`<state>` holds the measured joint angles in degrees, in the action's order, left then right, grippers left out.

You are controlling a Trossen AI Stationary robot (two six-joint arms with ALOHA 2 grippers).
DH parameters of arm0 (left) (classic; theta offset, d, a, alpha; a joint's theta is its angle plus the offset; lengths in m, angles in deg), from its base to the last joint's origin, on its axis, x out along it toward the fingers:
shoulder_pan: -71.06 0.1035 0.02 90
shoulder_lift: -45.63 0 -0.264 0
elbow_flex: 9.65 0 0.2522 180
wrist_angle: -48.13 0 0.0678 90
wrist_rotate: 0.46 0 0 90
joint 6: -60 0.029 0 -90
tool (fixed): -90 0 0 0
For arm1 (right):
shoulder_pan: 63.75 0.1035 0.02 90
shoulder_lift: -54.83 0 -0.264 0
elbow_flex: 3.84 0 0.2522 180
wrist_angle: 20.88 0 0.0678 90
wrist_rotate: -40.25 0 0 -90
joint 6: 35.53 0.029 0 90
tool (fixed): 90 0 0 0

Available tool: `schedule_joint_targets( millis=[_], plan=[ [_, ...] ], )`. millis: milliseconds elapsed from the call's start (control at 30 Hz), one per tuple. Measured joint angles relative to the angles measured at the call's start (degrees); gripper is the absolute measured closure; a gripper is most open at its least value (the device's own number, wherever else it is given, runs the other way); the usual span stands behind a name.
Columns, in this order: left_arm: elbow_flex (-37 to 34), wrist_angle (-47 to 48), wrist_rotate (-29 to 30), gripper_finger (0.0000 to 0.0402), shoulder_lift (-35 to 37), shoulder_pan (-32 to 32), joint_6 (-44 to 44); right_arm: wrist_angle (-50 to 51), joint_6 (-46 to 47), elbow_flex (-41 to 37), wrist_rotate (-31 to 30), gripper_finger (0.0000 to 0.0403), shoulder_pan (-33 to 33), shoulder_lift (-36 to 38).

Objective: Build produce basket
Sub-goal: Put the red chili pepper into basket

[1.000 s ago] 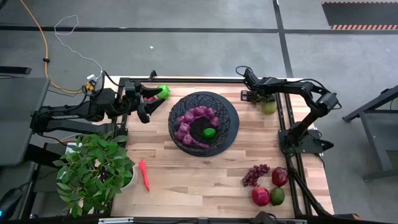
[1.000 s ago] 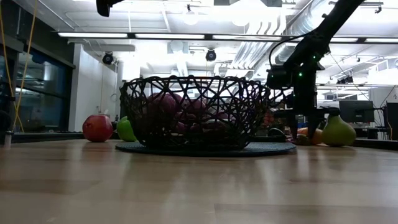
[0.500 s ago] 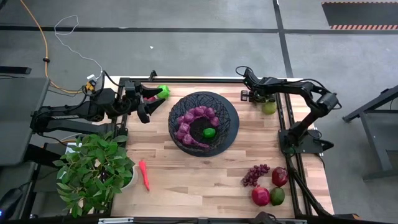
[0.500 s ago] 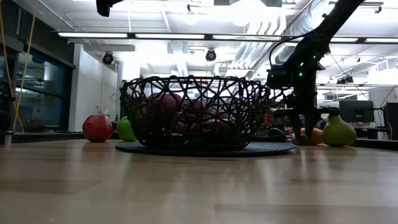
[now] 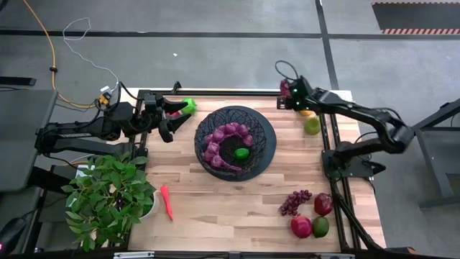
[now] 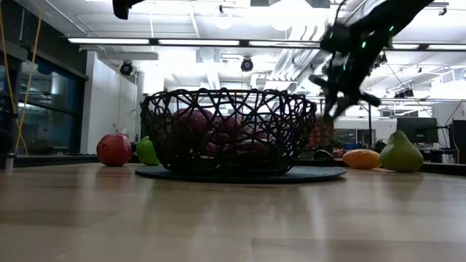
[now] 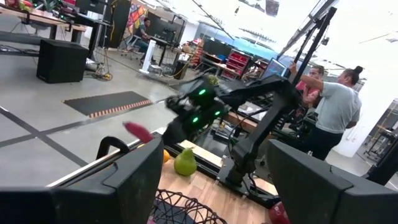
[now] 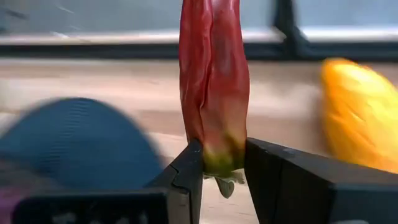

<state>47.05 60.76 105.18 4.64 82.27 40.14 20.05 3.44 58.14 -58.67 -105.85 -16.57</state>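
While the near edge of the table [image 5: 237,216] is carrying a grape bunch [image 5: 295,202], two red fruits [image 5: 323,204] and a green fruit [image 5: 320,226] at its right corner, a slim red-orange pepper [image 5: 167,202] is lying near the left beside a leafy potted plant [image 5: 108,198]. At mid-table the basket [image 5: 235,142] is sitting with a string of purple bulbs [image 5: 219,144] and a small green fruit [image 5: 241,153] inside it. Behind it on the left, the left gripper [image 5: 172,116] is hovering with its fingers spread, pinching nothing, a bright green object [image 5: 189,105] just beside it. At the far right corner the right gripper [image 8: 222,174] is hanging above the table, its fingers pinching the stem end of a red pepper [image 8: 213,81], which is pointing straight out from the fingertips. Below it, a yellow-orange mango [image 6: 362,158] and a green pear [image 6: 401,153] are resting on the wood.
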Motion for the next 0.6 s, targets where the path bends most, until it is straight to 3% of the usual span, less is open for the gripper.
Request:
schedule_joint_targets(
  millis=[233, 467, 600],
  plan=[
    [-0.01, 0.00, 0.00, 0.0131, 0.00, 0.00, -0.02, -12.32, -6.75, 0.00, 9.04, 0.0329, 5.84, 9.03],
    [0.00, 0.00, 0.00, 0.0131, 0.00, 0.02, -0.05, -27.70, -11.11, 0.16, 15.69, 0.0330, 12.56, 9.54],
    [0.00, 0.00, 0.00, 0.0131, 0.00, 0.00, -0.07, -23.92, -22.00, 6.22, 20.99, 0.0329, 17.90, 7.40]
  ],
)
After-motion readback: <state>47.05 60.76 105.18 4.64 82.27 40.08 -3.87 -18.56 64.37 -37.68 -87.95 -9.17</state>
